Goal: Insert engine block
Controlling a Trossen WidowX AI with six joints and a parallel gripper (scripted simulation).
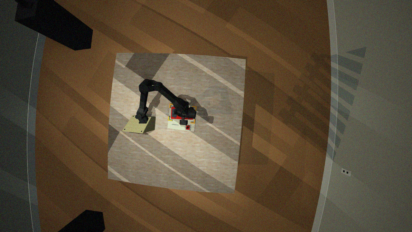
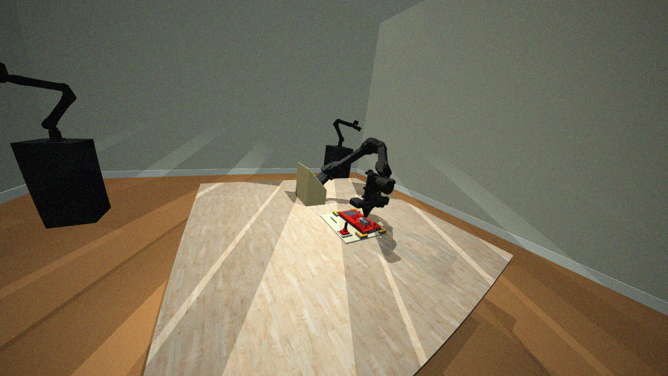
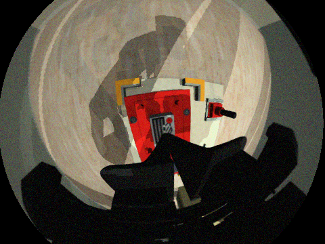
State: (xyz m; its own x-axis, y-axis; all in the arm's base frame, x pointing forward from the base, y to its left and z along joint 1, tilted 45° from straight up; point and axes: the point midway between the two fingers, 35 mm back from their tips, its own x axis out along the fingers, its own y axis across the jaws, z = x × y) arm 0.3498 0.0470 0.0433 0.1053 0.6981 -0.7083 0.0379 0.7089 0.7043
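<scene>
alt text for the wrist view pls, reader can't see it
Black gripper, fingers shut, in front of a red car body on a pale board. A grey engine block shows in the body, partly hidden by a fingertip. Orange corner brackets and a red-based black lever are nearby.

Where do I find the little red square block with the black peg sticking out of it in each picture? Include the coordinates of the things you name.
Top: just left of centre, at the pale board's lower right corner.
Exterior: right of centre, near the board's front corner.
Wrist: right of centre, peg pointing right.
Shared landmark: the flat red car body (image 1: 173, 116) (image 2: 371, 228) (image 3: 183, 102).
</scene>
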